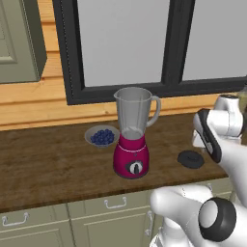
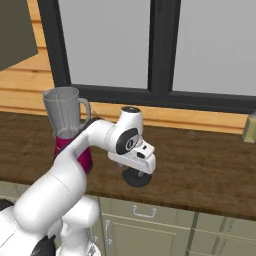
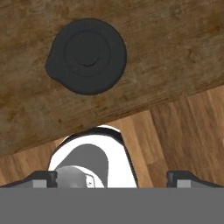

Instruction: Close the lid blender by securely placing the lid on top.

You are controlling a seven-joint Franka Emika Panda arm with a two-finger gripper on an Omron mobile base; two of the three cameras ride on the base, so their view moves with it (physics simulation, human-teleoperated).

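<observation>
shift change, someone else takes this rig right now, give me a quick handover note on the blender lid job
Pincer: open, holding nothing, above the counter's front edge, looking down on the lid.
Lid: flat on the counter, to the right of the blender, near the front edge, untouched.
Blender: upright mid-counter, jar mouth open, no lid on it. A bowl of blueberries sits just to its left.
Done: arm brought over the lid.
Left: lower, grip the lid, carry it to the jar, seat it on top.

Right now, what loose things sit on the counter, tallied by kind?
Blender: 1
Lid, lying flat apart from the blender: 1
Bowl of blueberries: 1
Yellowish object at the back right: 1
Total: 4
</observation>
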